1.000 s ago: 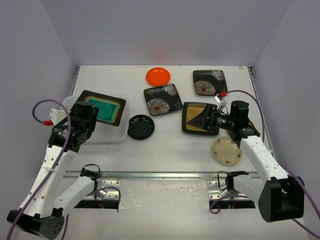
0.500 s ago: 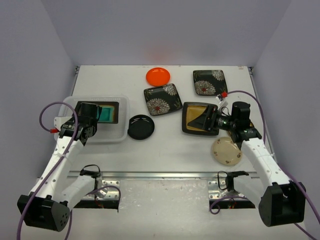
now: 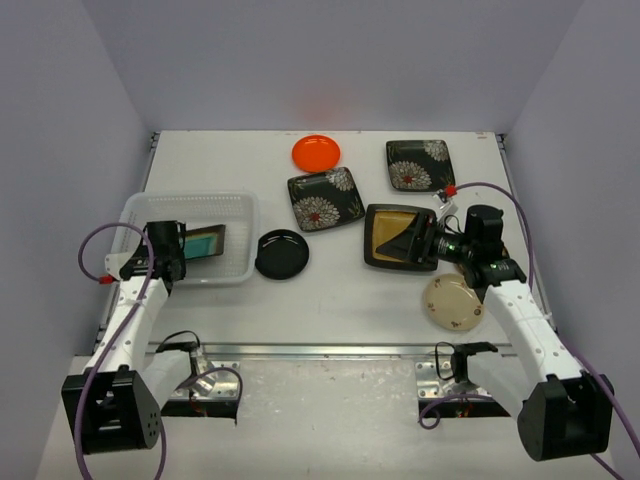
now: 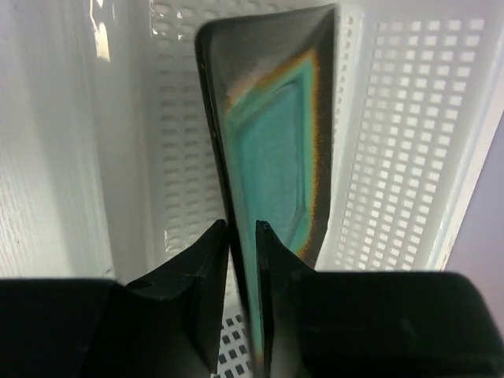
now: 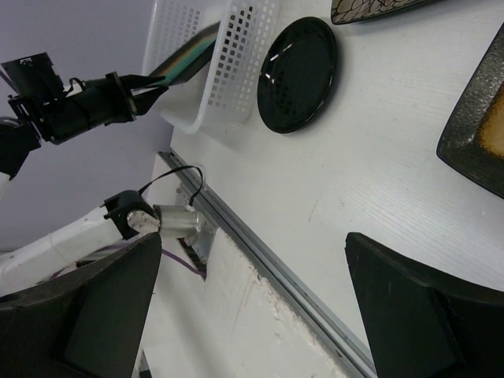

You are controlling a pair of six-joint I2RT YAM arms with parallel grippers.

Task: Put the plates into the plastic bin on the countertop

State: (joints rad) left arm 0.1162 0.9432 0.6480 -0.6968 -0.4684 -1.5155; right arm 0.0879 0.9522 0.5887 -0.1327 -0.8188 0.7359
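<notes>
Closest to lens, left wrist view: left gripper, jaws pinched tight on near rim of teal plate. One finger on glazed face, the other on dark underside. Plate extends straight ahead from the fingertips, inside plastic bin. Perforated white walls on both sides of the fingers and ahead of them. Cannot tell whether plate's far edge touches bin floor.

Top view agrees: hand over the bin's end nearest its wrist, plate within the walls, teal face up.

Right gripper: jaws spread wide, nothing between them. Hangs over amber plate, hiding the side nearest its wrist. Contact with that plate not resolvable.

Outside bin, on countertop:
- black round plate, well ahead of right fingertips, just beside bin's side wall.
- black floral square, ahead of right fingertips and off to the far side, near amber plate's corner.
- second floral square, beside right gripper on the far side, apart from amber plate.
- orange round plate, beyond first floral square, near back edge.
- cream round plate, beside right wrist on the near side.

Metal rail behind both hands, along near edge.
</notes>
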